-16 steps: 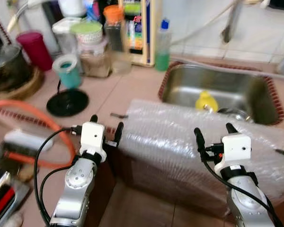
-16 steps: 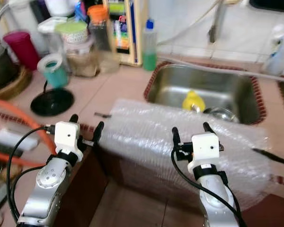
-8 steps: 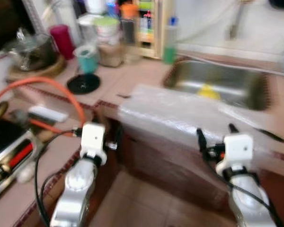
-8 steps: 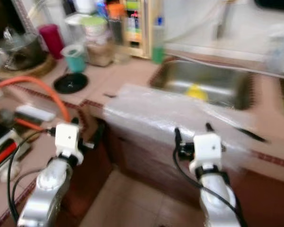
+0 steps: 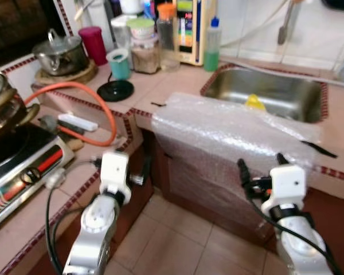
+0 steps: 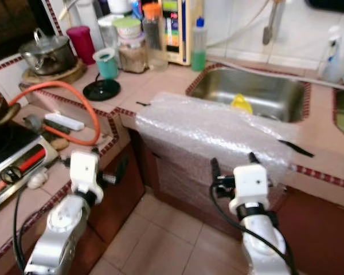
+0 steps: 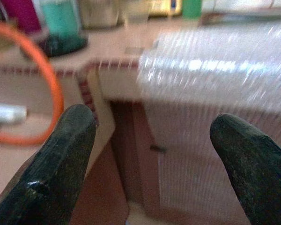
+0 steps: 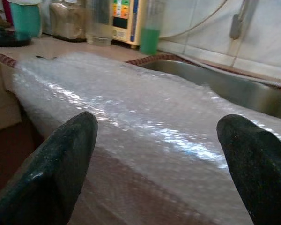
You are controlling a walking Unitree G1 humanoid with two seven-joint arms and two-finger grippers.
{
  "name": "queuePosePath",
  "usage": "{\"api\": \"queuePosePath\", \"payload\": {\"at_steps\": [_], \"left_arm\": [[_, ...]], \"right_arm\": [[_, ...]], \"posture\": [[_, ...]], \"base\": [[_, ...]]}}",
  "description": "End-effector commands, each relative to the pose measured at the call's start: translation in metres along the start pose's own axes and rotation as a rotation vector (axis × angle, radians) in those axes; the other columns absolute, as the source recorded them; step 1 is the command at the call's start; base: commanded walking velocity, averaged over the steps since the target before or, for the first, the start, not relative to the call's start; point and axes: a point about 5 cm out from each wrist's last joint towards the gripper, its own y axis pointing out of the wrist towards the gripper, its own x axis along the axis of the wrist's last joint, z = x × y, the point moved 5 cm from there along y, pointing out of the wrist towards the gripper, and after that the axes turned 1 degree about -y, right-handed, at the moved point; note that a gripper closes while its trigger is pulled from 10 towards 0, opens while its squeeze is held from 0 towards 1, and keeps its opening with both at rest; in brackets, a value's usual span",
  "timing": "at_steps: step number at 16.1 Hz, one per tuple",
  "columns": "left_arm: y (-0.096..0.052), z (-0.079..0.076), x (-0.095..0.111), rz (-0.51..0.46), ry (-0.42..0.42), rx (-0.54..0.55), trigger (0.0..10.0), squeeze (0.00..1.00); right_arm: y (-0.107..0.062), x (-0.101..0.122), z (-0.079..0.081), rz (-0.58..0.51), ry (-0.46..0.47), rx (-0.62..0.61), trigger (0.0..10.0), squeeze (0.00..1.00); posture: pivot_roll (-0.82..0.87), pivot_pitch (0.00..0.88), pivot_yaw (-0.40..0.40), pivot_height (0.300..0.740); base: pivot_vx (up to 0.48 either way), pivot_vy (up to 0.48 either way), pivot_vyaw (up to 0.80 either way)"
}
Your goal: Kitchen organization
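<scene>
Bubble wrap (image 5: 229,129) lies draped over the counter's (image 5: 178,83) front edge beside the sink (image 5: 264,94), hanging down the cabinet face. Right gripper (image 5: 262,162) hovers just before the hanging sheet, fingers spread, touching nothing. Left gripper (image 5: 121,166) floats near the counter corner, also spread wide (an orange hose (image 5: 97,103) curls nearby).

A big sheet of clear bubble wrap (image 5: 229,134) lies flat on the pink counter (image 5: 178,80) in front of the steel sink (image 5: 269,94), at about 12 o'clock from the robot. Its front part hangs down over the counter edge and covers the brown cupboard below.
</scene>
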Motion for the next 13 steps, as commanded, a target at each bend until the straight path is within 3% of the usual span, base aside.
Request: {"api": "queuePosePath", "payload": {"at_steps": [1,2,3,4,5,6,7,9,10,12,13], "left_arm": [[-0.002,0.007,-0.014,0.044,0.007,0.013,10.0,0.00],[-0.004,0.007,-0.024,0.073,0.011,0.009,10.0,0.00],[-0.010,0.007,-0.050,0.161,0.000,0.000,10.0,0.00],[-0.022,0.007,-0.088,0.288,0.006,-0.028,10.0,0.00],[-0.026,0.009,-0.101,0.338,0.004,-0.015,10.0,0.00],[-0.046,0.016,-0.145,0.535,-0.123,0.040,10.0,0.00],[-0.054,0.021,-0.157,0.582,-0.063,0.035,10.0,0.00],[-0.071,0.031,-0.178,0.692,-0.105,0.086,10.0,0.00],[-0.076,0.031,-0.184,0.725,-0.120,0.077,10.0,0.00],[-0.092,0.026,-0.201,0.837,-0.069,0.020,10.0,0.00],[-0.094,0.025,-0.203,0.855,-0.063,0.008,10.0,0.00]], "right_arm": [[-0.001,-0.006,0.002,0.013,-0.003,0.012,10.0,0.00],[-0.002,-0.010,0.003,0.028,-0.003,0.016,10.0,0.00],[-0.005,-0.028,0.005,0.080,-0.010,0.035,10.0,0.00],[-0.015,-0.063,0.013,0.185,-0.012,0.088,10.0,0.00],[-0.018,-0.072,0.014,0.212,-0.026,0.100,10.0,0.00],[-0.032,-0.115,0.021,0.346,-0.040,0.143,10.0,0.00],[-0.038,-0.136,0.022,0.418,-0.019,0.144,10.0,0.00],[-0.045,-0.166,0.029,0.525,-0.042,0.177,10.0,0.00],[-0.048,-0.180,0.032,0.583,-0.044,0.190,10.0,0.00],[-0.057,-0.209,0.037,0.731,-0.059,0.222,10.0,0.00],[-0.060,-0.214,0.037,0.762,-0.067,0.224,10.0,0.00]], "posture": [[-0.02,0.000,0.081,0.740],[-0.02,0.000,0.080,0.740],[-0.02,0.000,0.075,0.740],[-0.02,0.000,0.072,0.740],[-0.02,0.000,0.072,0.740],[-0.01,0.000,0.069,0.740],[-0.01,0.000,0.069,0.740],[-0.01,0.000,0.064,0.740],[-0.01,0.000,0.064,0.740],[0.00,0.000,0.056,0.740],[0.00,0.000,0.056,0.740]], "base": [[0.000,0.000,0.00],[0.000,0.000,0.00],[0.000,0.000,0.00],[0.000,0.000,0.00],[0.000,0.000,0.00],[0.000,0.000,0.00],[0.000,0.000,0.00],[0.000,0.000,0.00],[0.000,0.000,0.00],[0.000,0.000,0.00],[0.000,0.000,0.00]]}}
